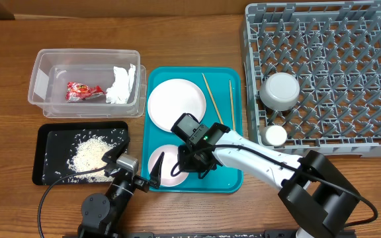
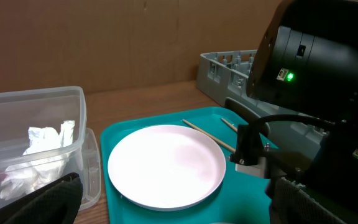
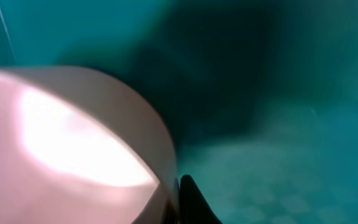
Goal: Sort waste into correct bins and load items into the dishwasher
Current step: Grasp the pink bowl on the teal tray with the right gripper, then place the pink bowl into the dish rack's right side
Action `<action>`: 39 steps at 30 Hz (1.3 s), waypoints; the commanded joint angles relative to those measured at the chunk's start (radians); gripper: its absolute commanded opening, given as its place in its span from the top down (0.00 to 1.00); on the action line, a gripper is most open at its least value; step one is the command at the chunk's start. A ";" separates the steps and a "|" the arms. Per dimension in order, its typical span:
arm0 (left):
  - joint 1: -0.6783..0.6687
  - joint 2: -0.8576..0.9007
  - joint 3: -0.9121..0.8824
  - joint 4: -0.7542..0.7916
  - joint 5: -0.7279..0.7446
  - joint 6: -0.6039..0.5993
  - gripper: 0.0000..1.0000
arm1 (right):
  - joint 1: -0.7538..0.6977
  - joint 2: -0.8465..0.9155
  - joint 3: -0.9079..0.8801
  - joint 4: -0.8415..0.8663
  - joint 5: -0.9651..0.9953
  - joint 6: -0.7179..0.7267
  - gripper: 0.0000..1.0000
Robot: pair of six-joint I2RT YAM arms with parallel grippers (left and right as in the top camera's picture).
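The red snack wrapper and white napkin lie in the clear tub. Rice lies in the black tray. The large white plate and two chopsticks lie on the teal tray. My right gripper is down at the smaller white dish; in the right wrist view a black finger presses on the dish's rim. My left gripper is open and empty, facing the plate. The grey bowl and white cup sit in the dish rack.
The left gripper is raised between the black tray and the teal tray's front left corner. The right arm crosses the teal tray's front right corner. The napkin in the tub and the rack also show in the left wrist view.
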 commanded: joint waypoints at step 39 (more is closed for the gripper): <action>0.010 -0.009 -0.004 0.001 0.015 0.015 0.00 | -0.917 -0.168 0.111 -0.089 1.336 -0.178 0.96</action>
